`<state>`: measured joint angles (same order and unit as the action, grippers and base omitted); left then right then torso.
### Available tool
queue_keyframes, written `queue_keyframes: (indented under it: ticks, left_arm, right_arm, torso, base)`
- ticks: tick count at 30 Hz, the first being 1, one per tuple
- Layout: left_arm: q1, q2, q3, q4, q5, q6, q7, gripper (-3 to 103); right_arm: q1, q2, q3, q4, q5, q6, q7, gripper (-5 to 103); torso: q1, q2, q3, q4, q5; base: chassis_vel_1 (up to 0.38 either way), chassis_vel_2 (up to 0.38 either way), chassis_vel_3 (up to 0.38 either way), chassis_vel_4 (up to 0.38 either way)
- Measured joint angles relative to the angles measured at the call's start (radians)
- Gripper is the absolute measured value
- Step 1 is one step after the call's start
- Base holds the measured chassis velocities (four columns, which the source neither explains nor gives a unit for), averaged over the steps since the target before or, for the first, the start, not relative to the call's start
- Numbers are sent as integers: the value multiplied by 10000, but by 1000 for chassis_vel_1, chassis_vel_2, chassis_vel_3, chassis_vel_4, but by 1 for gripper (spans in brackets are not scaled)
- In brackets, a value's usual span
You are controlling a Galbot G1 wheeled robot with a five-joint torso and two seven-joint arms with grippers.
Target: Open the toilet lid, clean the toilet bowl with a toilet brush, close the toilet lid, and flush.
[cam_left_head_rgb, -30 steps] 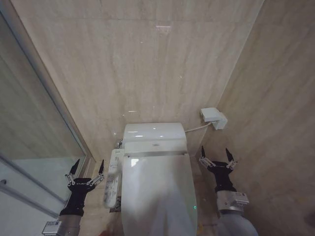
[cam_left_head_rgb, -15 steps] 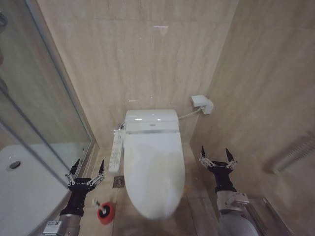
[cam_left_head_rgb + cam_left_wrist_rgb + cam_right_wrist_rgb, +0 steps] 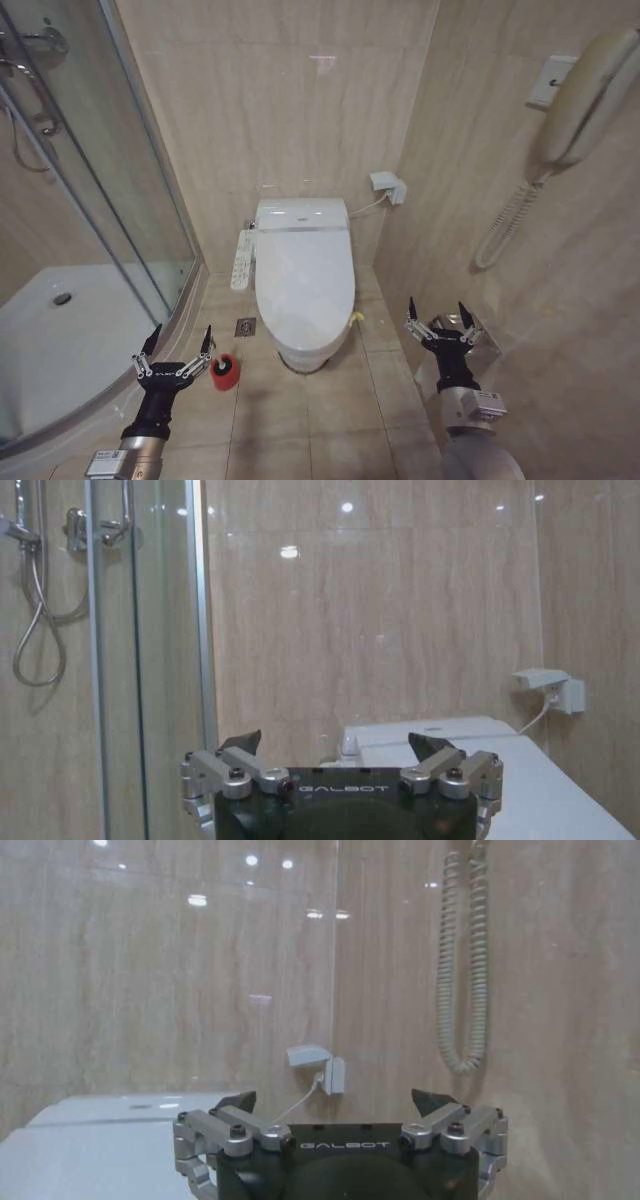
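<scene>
Glossy oval toilet lid (image 3: 304,285) down; red round holder (image 3: 224,371) on tiled floor; left gripper (image 3: 176,346) and right gripper (image 3: 441,316) spread wide, empty.

The scene is seen by the head camera from above and well back, looking forward and down along the tiled floor (image 3: 300,420) toward the back wall, with the toilet lid (image 3: 304,285) central, the left gripper (image 3: 174,343) low on the left and the right gripper (image 3: 441,313) low on the right. Each wrist camera is set just behind its own gripper (left gripper (image 3: 335,742), right gripper (image 3: 335,1099)) and is aimed level at the back wall. The lid (image 3: 540,780) and the wall socket (image 3: 550,688) are shared by all three views ( (image 3: 100,1140), (image 3: 320,1069)).
</scene>
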<state>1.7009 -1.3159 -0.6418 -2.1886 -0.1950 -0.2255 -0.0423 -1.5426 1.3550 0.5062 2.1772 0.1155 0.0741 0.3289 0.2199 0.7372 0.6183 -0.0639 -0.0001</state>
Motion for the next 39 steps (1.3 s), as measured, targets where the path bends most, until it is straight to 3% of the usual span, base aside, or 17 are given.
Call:
queue_keyframes:
  ticks: [14,29,39]
  left_arm:
    - [-9,0,0,0,0,0,0,99]
    - [-1,0,-1,0,0,0,0,99]
    - [-7,0,0,0,0,0,0,99]
  right_arm:
    - [21,0,0,0,0,0,0,100]
    - [0,0,0,0,0,0,0,100]
    - [19,0,0,0,0,0,0,100]
  torso:
    - [17,-9,6,1,0]
    - [-2,1,-1,-2,0]
    - [17,-7,6,1,0]
  base:
    - [-3,7,-7,-7]
    - [171,-173,-180,154]
    - [-8,-3,-3,2]
